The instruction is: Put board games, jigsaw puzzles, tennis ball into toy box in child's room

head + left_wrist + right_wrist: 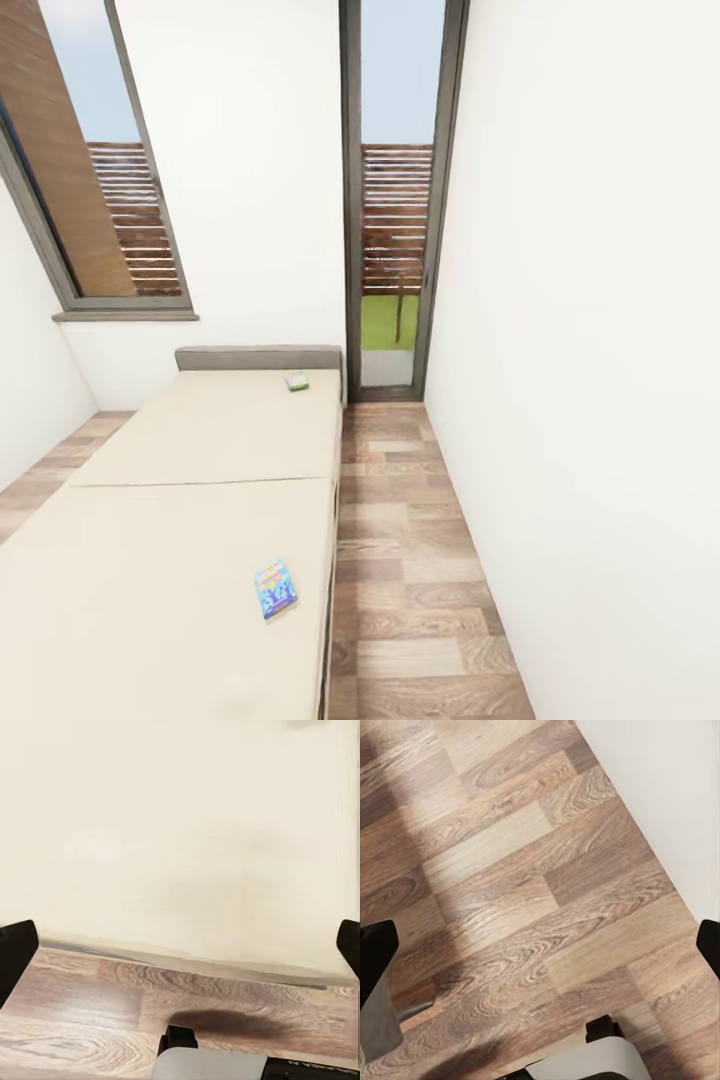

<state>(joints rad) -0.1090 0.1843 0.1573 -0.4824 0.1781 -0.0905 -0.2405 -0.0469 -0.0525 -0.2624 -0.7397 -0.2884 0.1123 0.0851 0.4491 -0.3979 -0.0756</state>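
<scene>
Left pincer (180,945) and right pincer (540,949) both apart, empty, over wood floor (510,870).
Two board games untouched on bed (150,520): blue one (274,588) near, green one (297,381) far; nothing collected here yet.

**Where my three cameras are looking**

My head camera sits high and looks forward and down along the bed (200,500), taking in the plank floor (410,560) beside it, the right-hand wall (580,350) and the far glass door (395,200).

My left wrist camera is low and close, facing a cream surface above a strip of floor (112,1005), with the left hand's fingertips (15,952) at the frame edges.

My right wrist camera points steeply down at the floor (525,885) where it meets a white wall (667,787). All three views share the plank floor.
</scene>
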